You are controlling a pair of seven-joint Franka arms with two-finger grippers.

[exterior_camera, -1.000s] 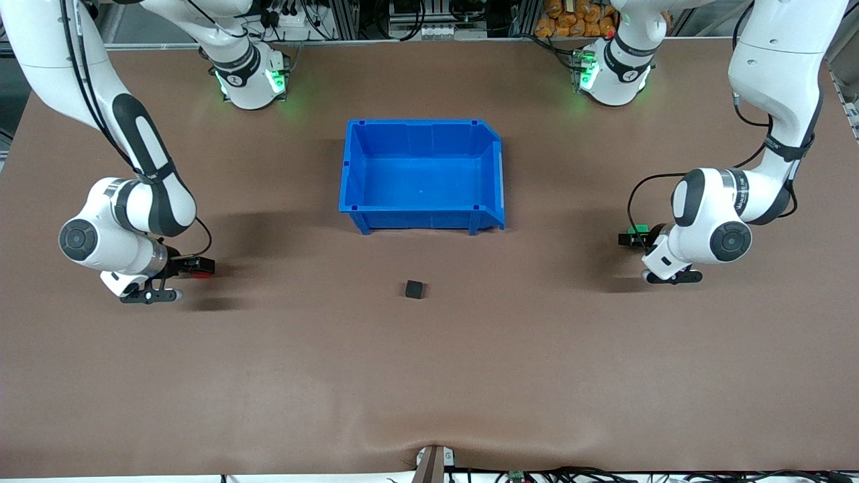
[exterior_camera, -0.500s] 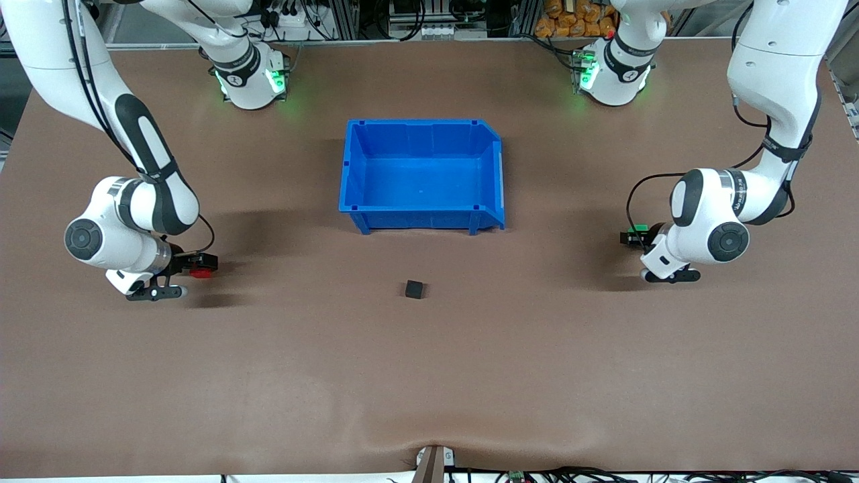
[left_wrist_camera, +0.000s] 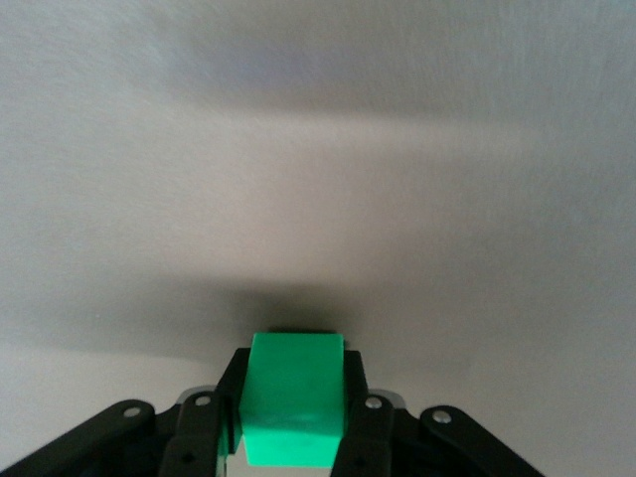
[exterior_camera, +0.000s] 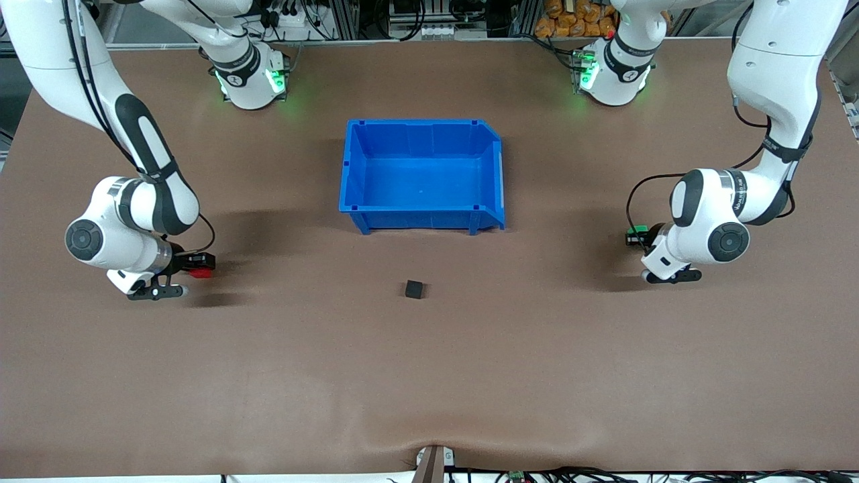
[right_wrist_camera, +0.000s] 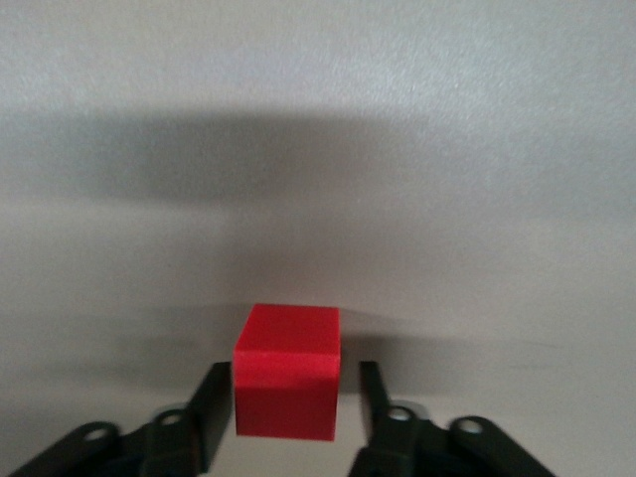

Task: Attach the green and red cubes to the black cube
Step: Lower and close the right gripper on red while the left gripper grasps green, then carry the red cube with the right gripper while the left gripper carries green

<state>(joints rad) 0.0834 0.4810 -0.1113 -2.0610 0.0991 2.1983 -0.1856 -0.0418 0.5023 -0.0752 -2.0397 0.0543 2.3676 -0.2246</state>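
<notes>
Front view: black cube (exterior_camera: 415, 289) resting on bare brown counter (exterior_camera: 429, 376), midway between the two arms' ends and nearer to the camera than blue bin (exterior_camera: 422, 176), well apart from it. Bin upright, open side up. Right gripper (exterior_camera: 199, 265) low at the right arm's end of the counter, red cube (exterior_camera: 198, 272) visible between its jaws. Left gripper (exterior_camera: 636, 235) low at the left arm's end of the counter, green cube (exterior_camera: 639, 229) showing at its tip. Both cubes well apart from black cube. Right wrist view: red cube (right_wrist_camera: 287, 371) centred between the two black fingers (right_wrist_camera: 211, 409), a narrow gap visible on each side, jaws parted slightly wider than the cube, not pressing it; cube sitting on the counter, shadow directly under it. Left wrist view: green cube (left_wrist_camera: 293, 412) clamped between both fingers (left_wrist_camera: 360, 425), jaws narrow and pressed against two of its faces, pale counter surface close below. Contact between green cube and counter: cannot tell. Neither coloured cube touching black cube.
</notes>
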